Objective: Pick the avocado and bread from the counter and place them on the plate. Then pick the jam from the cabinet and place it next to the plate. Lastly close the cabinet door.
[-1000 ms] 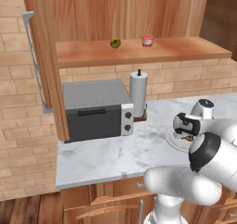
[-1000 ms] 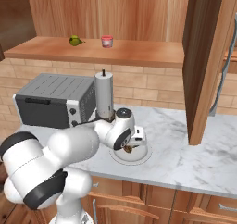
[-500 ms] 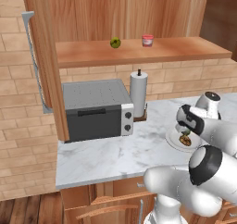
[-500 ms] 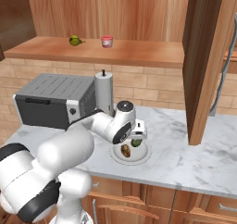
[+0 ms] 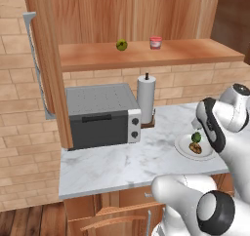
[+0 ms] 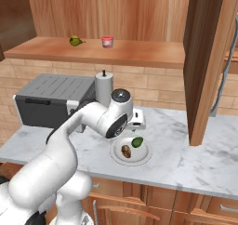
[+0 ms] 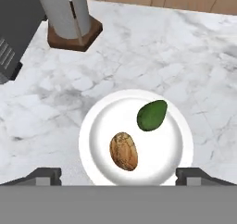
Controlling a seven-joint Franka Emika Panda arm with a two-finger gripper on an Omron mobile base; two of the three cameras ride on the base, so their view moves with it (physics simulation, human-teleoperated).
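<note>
Claw [image 7: 118, 174] spread wide and empty, just beneath it flat round white plate [image 7: 97, 126] on veined marble bench [image 7: 185, 56], bearing dark green avocado [image 7: 151, 115] beside tan-brown bread lump [image 7: 123, 151], small red jam jar [image 5: 156, 42] on wooden cabinet shelf [image 5: 185, 52] far above.

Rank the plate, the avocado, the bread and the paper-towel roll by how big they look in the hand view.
1. Plate
2. Paper-towel roll, cut off at the frame's top, so its rank is unsure
3. Bread and avocado look about alike; no ranking between them.
</note>
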